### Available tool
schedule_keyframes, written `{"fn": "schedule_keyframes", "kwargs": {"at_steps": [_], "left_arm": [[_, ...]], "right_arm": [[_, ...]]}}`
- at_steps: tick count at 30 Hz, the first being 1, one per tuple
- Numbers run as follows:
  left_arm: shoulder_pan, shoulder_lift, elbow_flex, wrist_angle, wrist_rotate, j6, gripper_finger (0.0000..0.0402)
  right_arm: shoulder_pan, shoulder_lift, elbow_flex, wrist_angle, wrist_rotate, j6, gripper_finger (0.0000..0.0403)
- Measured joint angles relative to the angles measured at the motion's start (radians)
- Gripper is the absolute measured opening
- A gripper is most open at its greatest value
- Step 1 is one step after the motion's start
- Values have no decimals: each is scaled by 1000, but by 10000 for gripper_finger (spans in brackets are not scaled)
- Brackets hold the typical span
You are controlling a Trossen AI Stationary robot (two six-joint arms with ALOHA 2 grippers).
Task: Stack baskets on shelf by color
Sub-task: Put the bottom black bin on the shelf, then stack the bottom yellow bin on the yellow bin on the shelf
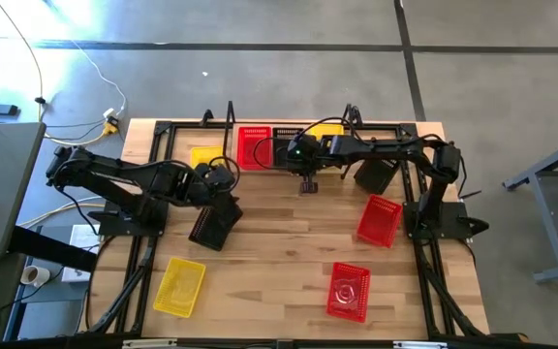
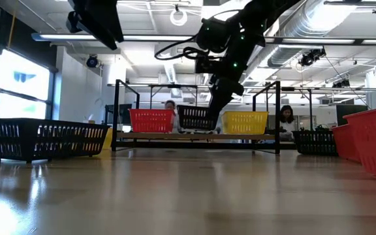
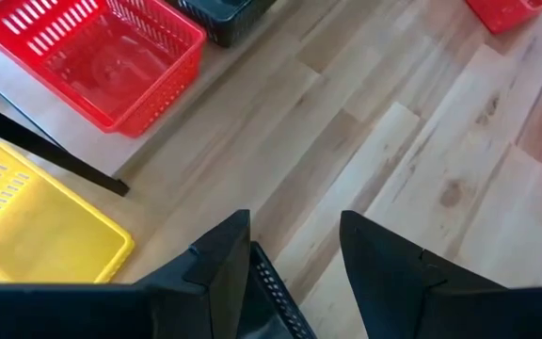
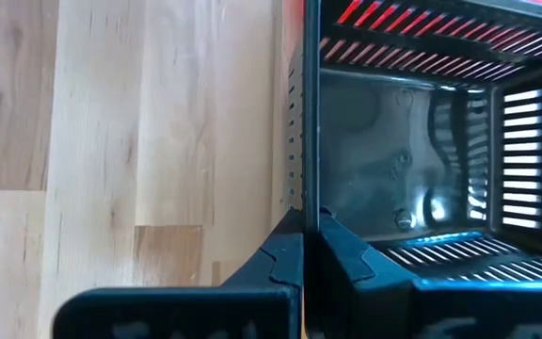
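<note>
Black basket sits mid-shelf, its near wall pinched in the shut right fingers; left fingers spread, empty, above another black basket.

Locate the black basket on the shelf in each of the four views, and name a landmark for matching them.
High view: black basket at the shelf's middle, partly under the right gripper.
Low view: centre, behind that gripper, between red and yellow.
Left wrist view: only a corner at the top edge.
Right wrist view: fills the right half, jaws shut on its wall.
Shared landmark: the red basket beside it.
</note>
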Motion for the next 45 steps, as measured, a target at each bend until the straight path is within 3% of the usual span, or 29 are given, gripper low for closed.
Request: {"fn": "schedule_keyframes", "kwargs": {"at_steps": [5,16,27,34,45], "left_arm": [[0,0,0,0,38,0,156],[0,0,0,-7,122,-3,156],[-31,0,0,-53,169,-47,156],[-89,0,0,-233,176,-185,156],[-253,0,0,-413,287,-508,156]], "right_arm": [[0,0,0,1,2,33,6],[0,0,0,1,23,72,83],[16,0,1,1,5,157,89],[26,-1,47,-29,17,186,89],[27,-3,211,-153,49,210,89]]}}
